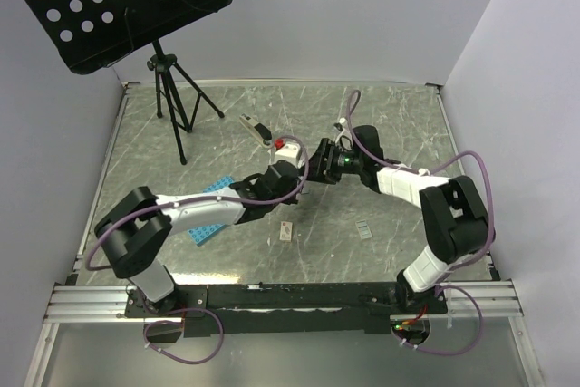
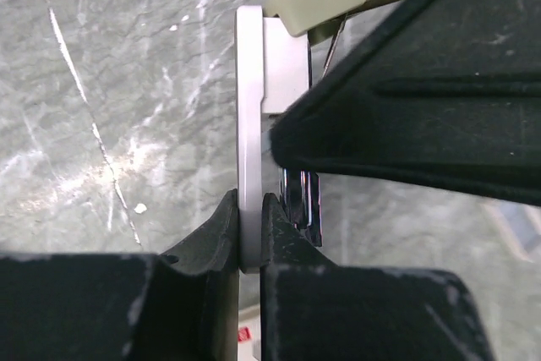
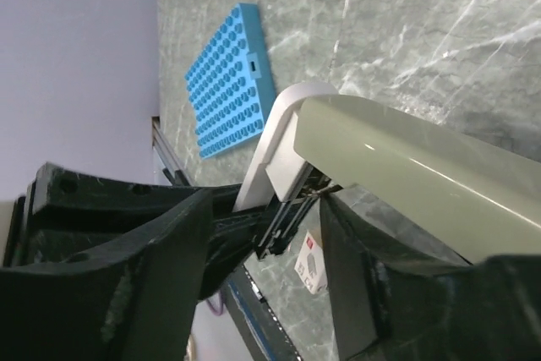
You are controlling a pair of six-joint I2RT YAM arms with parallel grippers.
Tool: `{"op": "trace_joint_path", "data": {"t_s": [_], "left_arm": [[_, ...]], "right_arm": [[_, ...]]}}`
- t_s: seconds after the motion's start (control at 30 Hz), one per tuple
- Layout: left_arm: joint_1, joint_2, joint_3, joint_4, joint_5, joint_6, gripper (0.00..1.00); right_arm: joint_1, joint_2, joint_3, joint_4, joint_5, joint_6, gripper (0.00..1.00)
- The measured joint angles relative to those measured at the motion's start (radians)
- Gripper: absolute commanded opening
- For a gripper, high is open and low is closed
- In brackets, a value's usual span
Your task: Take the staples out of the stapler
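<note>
L gripper point(image 2: 249, 206) pinches the stapler point(image 2: 250, 107) tight by its flat white bottom edge, up off the grey table point(image 3: 423, 23). R gripper point(image 3: 266, 226) has fingers either side of the shiny metal middle; can't tell if it squeezes. Stapler top is smooth, pale & round.

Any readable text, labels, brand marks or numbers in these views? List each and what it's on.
Nothing legible in any view.
White tag with red mark: print too blurred to read.
Other tag on the table: too small to read.
Stapler: no marking visible.
Blue plate: no text.
</note>
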Motion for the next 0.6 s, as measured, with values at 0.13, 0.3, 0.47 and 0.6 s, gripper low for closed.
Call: {"op": "trace_joint_path", "data": {"t_s": [0.13, 0.3, 0.47, 0.6], "left_arm": [[0.009, -0.059, -0.035, 0.031, 0.047, -0.039, 0.01], [0.016, -0.108, -0.081, 0.084, 0.106, -0.112, 0.01], [0.018, -0.131, -0.128, 0.139, 0.147, -0.137, 0.01], [0.02, -0.146, -0.152, 0.143, 0.174, -0.12, 0.01]], "right_arm": [[0.002, -0.08, -0.038, 0.006, 0.024, 0.011, 0.58], [0.003, -0.194, -0.088, 0.013, 0.075, 0.046, 0.57], [0.004, -0.24, -0.074, -0.055, 0.13, 0.042, 0.62], [0.006, -0.245, 0.003, -0.228, 0.22, -0.025, 0.57]]}}
